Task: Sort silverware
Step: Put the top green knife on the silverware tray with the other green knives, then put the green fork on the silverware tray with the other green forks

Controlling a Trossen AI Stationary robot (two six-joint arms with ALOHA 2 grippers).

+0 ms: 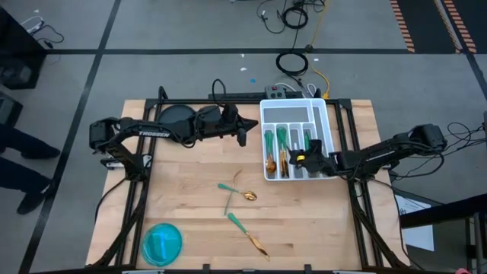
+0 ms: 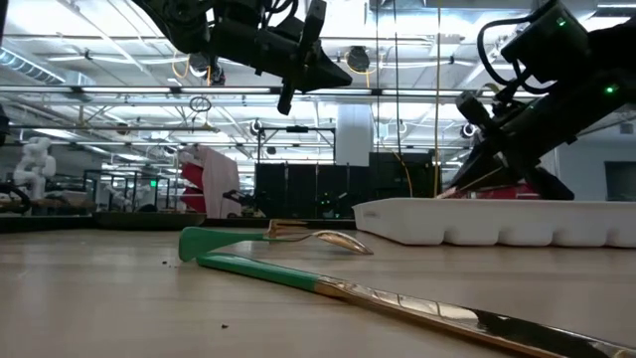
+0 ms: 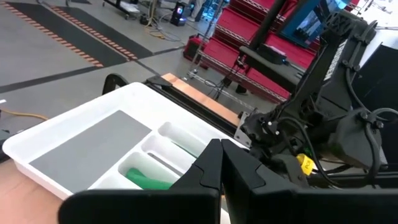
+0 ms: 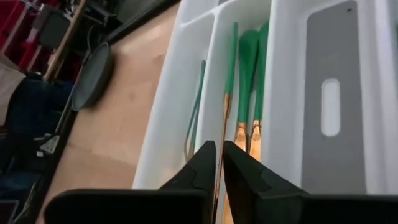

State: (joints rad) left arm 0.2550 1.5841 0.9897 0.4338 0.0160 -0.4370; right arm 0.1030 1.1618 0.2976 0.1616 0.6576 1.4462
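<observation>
The white tray stands at the table's far right with several teal-handled silverware pieces lying in its narrow slots. My right gripper reaches over the tray's near part, shut on one thin piece. Three more pieces lie loose on the wood: a spoon, a thin piece crossing it and a long one, which is nearest in the low view. My left gripper hangs shut and empty above the table, left of the tray. My right gripper has the thin piece's gold part between its two fingertips, the fingers lying along it. The fingers slant down toward the table's left. The piece's teal handle points away from the gripper into a middle slot; whether its end rests there is unclear.
A blue round bowl sits at the table's near left corner. A dark round object lies at the far left. The tray's wide grey-floored compartment holds no pieces. Bare wood lies between the loose pieces and the tray.
</observation>
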